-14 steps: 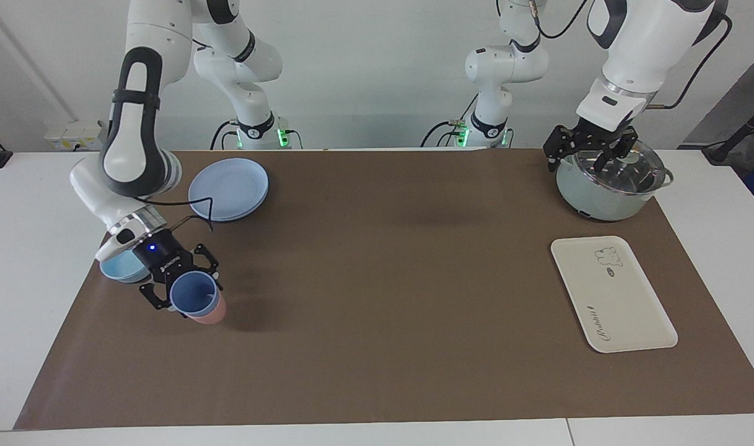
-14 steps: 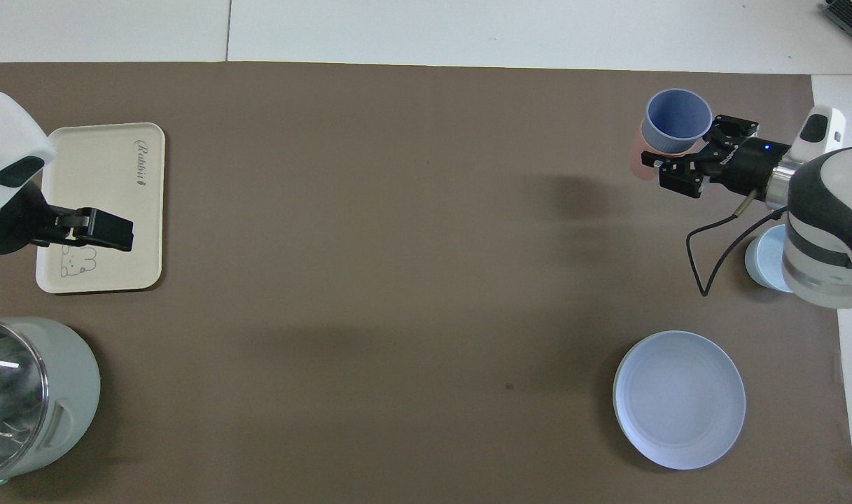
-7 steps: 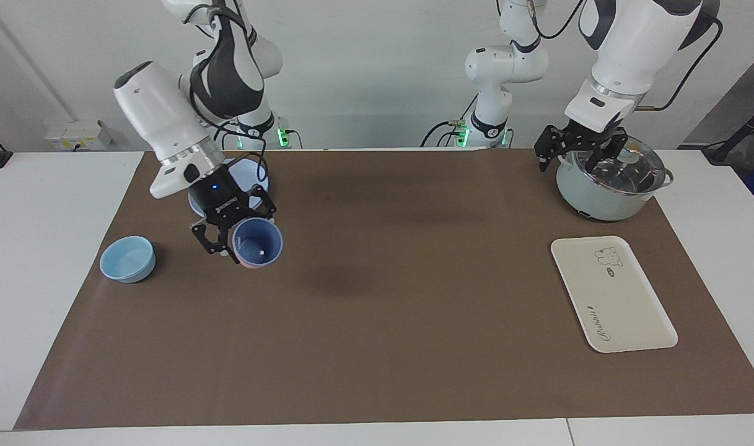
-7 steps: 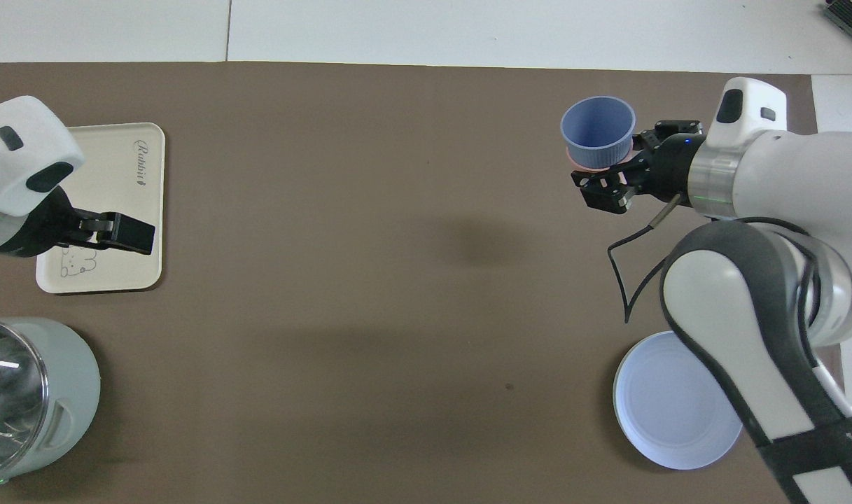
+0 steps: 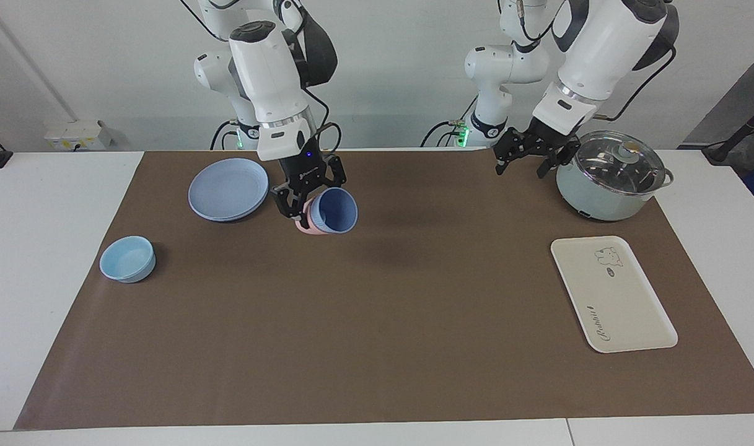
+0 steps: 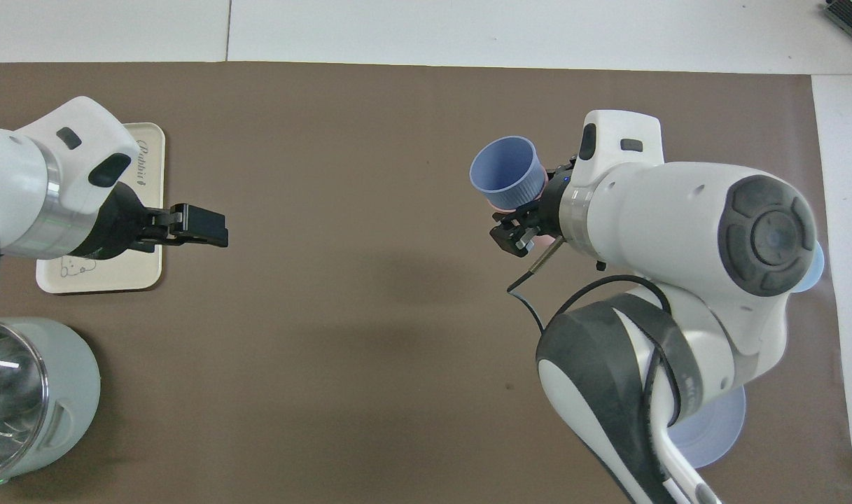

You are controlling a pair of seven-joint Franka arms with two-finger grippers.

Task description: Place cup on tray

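My right gripper (image 5: 307, 210) is shut on the periwinkle-blue cup (image 5: 334, 218), which sits nested in a salmon-pink tumbler (image 5: 305, 227). It holds the pair tilted in the air over the mat, beside the round blue plate (image 5: 228, 189). The cup also shows in the overhead view (image 6: 506, 171), just off the right gripper (image 6: 520, 227). The cream tray (image 5: 612, 297) lies flat toward the left arm's end of the table. My left gripper (image 5: 525, 155) is open and empty, up in the air next to the pot (image 5: 609, 183). In the overhead view the left gripper (image 6: 194, 227) partly covers the tray (image 6: 103, 276).
A grey-green pot with a glass lid (image 6: 26, 392) stands nearer to the robots than the tray. A low light-blue bowl (image 5: 127, 259) sits toward the right arm's end. The plate (image 6: 713, 434) is mostly hidden under the right arm in the overhead view. A brown mat (image 5: 377, 322) covers the table.
My right gripper has lifted the nested cups from beside the bowl and carried them past the plate toward the table's middle. My left gripper has moved off the pot toward the middle.
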